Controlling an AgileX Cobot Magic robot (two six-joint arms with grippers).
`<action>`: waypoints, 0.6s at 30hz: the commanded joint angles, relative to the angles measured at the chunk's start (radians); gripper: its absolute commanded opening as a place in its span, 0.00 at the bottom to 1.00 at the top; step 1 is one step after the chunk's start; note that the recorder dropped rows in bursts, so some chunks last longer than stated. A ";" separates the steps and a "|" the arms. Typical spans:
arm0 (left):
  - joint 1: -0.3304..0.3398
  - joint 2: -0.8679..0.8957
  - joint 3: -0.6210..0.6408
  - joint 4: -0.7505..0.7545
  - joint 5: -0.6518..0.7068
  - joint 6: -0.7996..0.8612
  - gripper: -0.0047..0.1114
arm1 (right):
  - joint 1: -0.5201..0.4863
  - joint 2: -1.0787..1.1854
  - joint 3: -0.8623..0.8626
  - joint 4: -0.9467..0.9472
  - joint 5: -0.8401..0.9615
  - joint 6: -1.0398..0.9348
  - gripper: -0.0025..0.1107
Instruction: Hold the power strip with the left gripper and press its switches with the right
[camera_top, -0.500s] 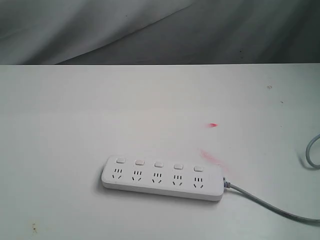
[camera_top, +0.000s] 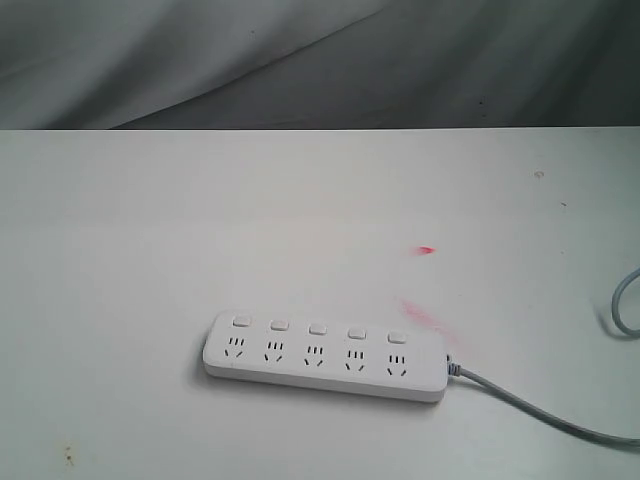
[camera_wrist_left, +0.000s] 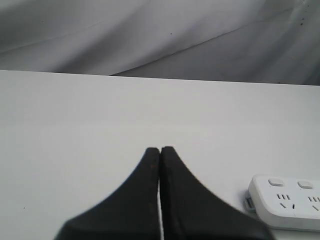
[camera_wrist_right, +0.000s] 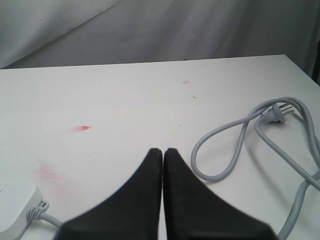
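Observation:
The white power strip (camera_top: 325, 358) lies flat on the white table (camera_top: 200, 220), near its front. A row of five switches (camera_top: 317, 327) runs along its far side, one above each socket. Its grey-white cable (camera_top: 540, 408) leaves the right end. Neither gripper shows in the exterior view. My left gripper (camera_wrist_left: 159, 149) is shut and empty, hovering apart from the strip's end (camera_wrist_left: 287, 200). My right gripper (camera_wrist_right: 163, 150) is also shut and empty, off the strip's cable end (camera_wrist_right: 15, 202), with the cable loops (camera_wrist_right: 250, 135) beside it.
Red smudges (camera_top: 425, 250) mark the table behind the strip's right end. More cable (camera_top: 625, 305) curls at the table's right edge, ending in a plug (camera_wrist_right: 277, 114). Grey cloth (camera_top: 300, 60) hangs behind the table's far edge.

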 joint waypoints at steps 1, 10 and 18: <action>-0.003 -0.004 0.005 -0.005 -0.005 -0.001 0.05 | -0.007 -0.006 0.003 -0.012 -0.002 -0.003 0.03; -0.003 0.002 -0.047 -0.076 -0.010 0.087 0.05 | -0.007 -0.006 0.003 -0.012 -0.002 -0.003 0.03; -0.003 0.362 -0.422 -0.110 -0.108 0.187 0.05 | -0.007 -0.006 0.003 -0.012 -0.002 -0.003 0.03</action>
